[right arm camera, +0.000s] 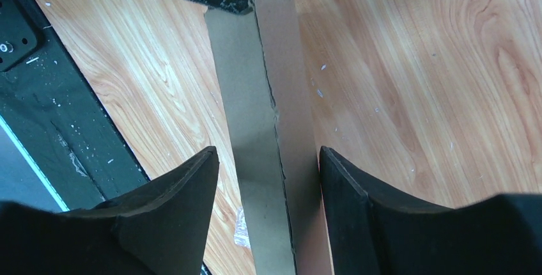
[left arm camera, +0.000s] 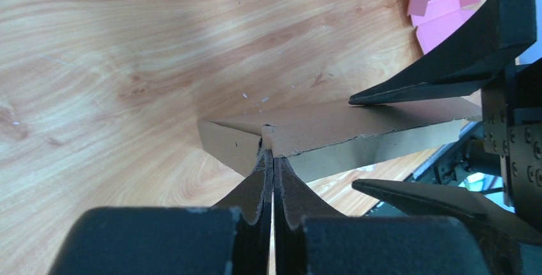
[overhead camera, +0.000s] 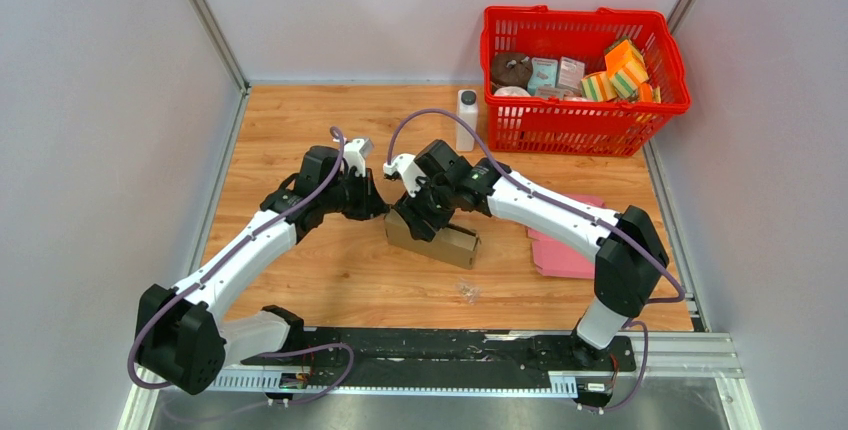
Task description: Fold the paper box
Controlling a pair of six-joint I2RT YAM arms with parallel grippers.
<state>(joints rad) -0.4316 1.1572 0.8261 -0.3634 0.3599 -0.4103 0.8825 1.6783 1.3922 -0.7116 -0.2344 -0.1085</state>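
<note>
Two arms meet over the middle of the bench [overhead camera: 300, 130] in the top view, where the paper box [overhead camera: 447, 243] lies as a low brown cardboard form. Its long axis runs from centre frame down toward the lower right. The left tool [overhead camera: 378, 198] sits at the box's upper-left end, and the right tool [overhead camera: 428, 212] hangs over the same end, a little further along its length. A red basket [overhead camera: 585, 65] of goods stands well apart at the upper right, with a white bottle [overhead camera: 467, 118] just beside it, and a pink sheet [overhead camera: 565, 250] lies flat to the right of the box. In the left wrist view the left tool is clenched on the box's near corner at lower centre, its fingers [left arm camera: 255, 192] pressed together. From there the box stretches toward the right edge, passing between the two spread fingers of the right tool. In the right wrist view the right tool is released and straddles the box, which runs from the top of the frame to the bottom. The finger at frame left stands clear of the cardboard with bench showing between; the finger at frame right is just beside the box's edge, and I cannot tell whether it touches. The coming fold seems to turn on this alignment: the box lies lengthwise between the right tool's fingers while the left arm anchors its end.
</note>
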